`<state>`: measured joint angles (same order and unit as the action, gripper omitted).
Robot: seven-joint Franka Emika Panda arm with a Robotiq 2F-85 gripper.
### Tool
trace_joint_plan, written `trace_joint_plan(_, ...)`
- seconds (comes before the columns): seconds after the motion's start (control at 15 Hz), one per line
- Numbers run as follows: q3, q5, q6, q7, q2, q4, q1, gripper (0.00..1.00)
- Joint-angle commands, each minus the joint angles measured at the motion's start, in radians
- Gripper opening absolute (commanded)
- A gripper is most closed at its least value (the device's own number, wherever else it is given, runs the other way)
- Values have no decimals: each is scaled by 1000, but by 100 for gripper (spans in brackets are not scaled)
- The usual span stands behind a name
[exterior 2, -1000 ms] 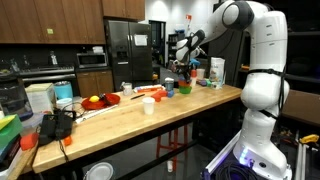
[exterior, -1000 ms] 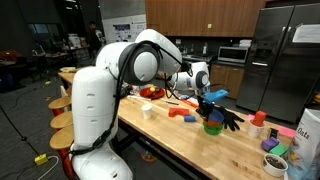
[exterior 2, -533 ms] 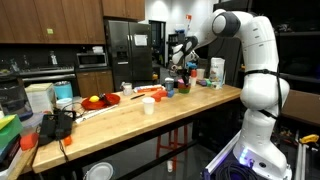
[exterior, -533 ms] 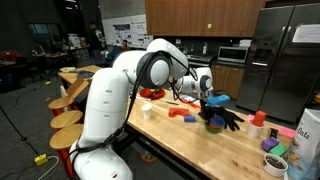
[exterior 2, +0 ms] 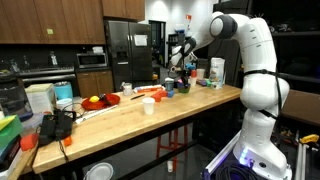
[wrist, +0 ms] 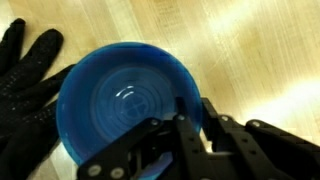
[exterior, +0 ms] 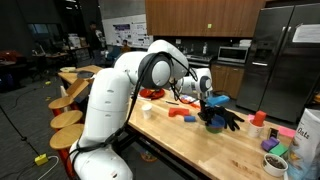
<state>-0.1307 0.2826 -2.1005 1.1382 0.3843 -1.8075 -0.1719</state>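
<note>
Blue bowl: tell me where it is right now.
In the wrist view the blue bowl fills mid-frame with the wooden table behind it, the black glove at its left and the gripper straddling its right rim.

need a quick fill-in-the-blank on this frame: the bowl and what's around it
1. In the wrist view, the bowl at the gripper is ____ in colour.
2. The black thing lying beside the bowl is a ____.
3. The tabletop is made of ____.
4. Inside, the bowl is ____.

Missing words: blue; glove; wood; empty.
</note>
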Motion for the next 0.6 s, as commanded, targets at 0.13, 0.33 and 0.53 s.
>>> trace_joint_plan(0.13,4,52,-15,-28,-34,-27,-1,65)
trace_joint_plan(0.33,-2,96,-35,-52,-55,-45,4,84)
trace_joint_plan(0.53,4,102,-31,-56,-51,-36,-2,100)
